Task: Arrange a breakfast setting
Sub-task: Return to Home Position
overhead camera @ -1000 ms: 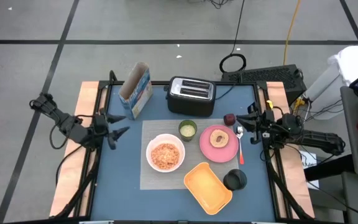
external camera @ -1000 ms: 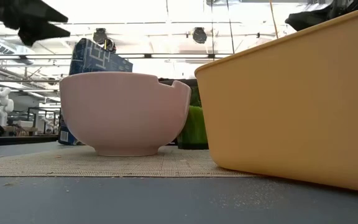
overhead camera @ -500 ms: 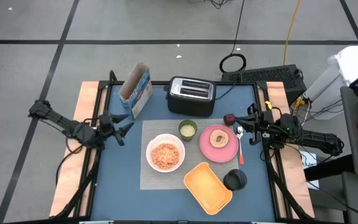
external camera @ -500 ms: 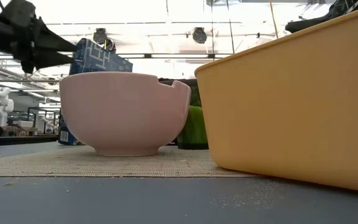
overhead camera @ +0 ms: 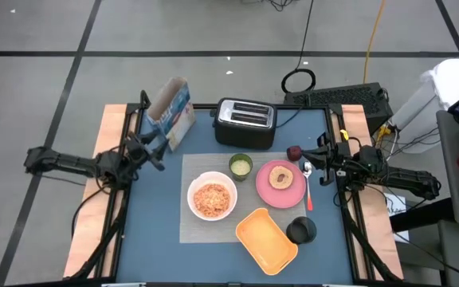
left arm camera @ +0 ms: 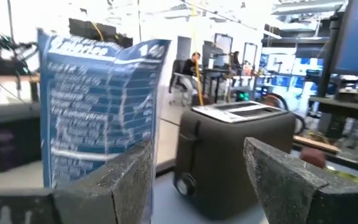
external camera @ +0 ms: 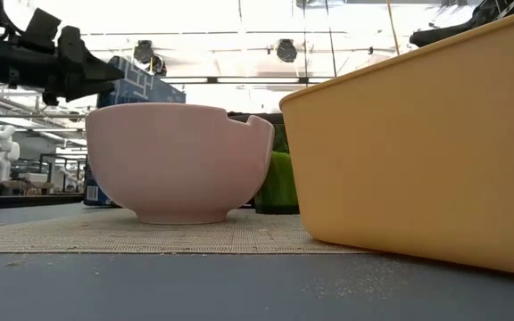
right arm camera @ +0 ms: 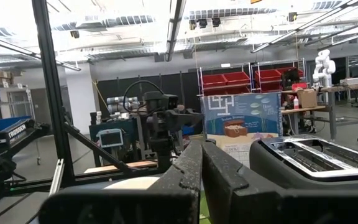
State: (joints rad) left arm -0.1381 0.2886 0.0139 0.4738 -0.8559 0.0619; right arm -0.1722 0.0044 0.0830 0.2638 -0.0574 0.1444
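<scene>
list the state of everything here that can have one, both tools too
left tool, open, empty, beside the cereal box
right tool, shut, empty
white bowl, full of cereal
pink plate, holding the bagel
green cup, upright
orange tray, empty
toaster, nothing poking out of its slots
cereal box, standing
black cup, upright
</scene>
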